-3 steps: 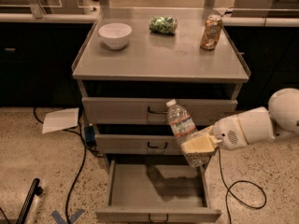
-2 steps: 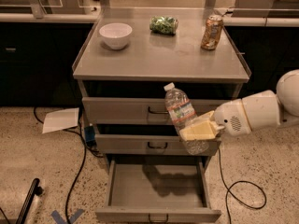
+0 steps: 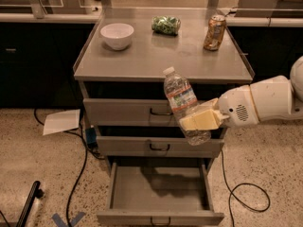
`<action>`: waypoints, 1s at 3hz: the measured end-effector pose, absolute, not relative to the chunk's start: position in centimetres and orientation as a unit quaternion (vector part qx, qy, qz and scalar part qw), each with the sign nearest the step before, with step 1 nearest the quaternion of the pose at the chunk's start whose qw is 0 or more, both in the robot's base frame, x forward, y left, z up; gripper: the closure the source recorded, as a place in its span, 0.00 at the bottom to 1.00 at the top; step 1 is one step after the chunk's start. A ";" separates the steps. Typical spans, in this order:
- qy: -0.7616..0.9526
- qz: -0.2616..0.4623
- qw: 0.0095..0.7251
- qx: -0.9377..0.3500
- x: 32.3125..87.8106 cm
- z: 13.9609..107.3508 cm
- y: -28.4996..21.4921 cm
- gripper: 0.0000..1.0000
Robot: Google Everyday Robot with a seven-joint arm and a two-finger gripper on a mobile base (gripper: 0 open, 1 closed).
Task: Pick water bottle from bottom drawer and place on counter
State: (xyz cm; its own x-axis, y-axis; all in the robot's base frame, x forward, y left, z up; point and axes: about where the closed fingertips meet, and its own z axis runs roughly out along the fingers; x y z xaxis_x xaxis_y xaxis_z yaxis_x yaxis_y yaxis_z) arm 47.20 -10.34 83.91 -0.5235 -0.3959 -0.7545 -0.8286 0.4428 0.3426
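My gripper (image 3: pixel 198 119) comes in from the right on a white arm and is shut on the water bottle (image 3: pixel 181 99), a clear bottle with a white cap and a white-red label. The bottle tilts with its cap up and to the left, in front of the top drawer, the cap overlapping the counter's front edge. The bottom drawer (image 3: pixel 159 193) is pulled out and shows a bare grey floor. The counter (image 3: pixel 161 53) is the flat grey cabinet top above.
On the counter stand a white bowl (image 3: pixel 117 35) at the back left, a green bag (image 3: pixel 166 24) at the back middle and a dented orange can (image 3: pixel 214 32) at the back right. The top drawer (image 3: pixel 128 111) and middle drawer (image 3: pixel 159 147) are closed. Paper (image 3: pixel 62 121) and cables (image 3: pixel 83 167) lie on the floor.
My gripper has lifted the water bottle upward and slightly left, from in front of the middle drawer to where its cap overlaps the counter's edge.
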 end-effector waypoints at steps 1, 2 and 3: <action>0.791 0.386 0.290 -0.376 46.5 82.8 -9.8 1.00; 0.778 0.387 0.310 -0.386 46.2 84.8 -9.7 1.00; 0.764 0.377 0.333 -0.404 47.8 88.0 -9.7 1.00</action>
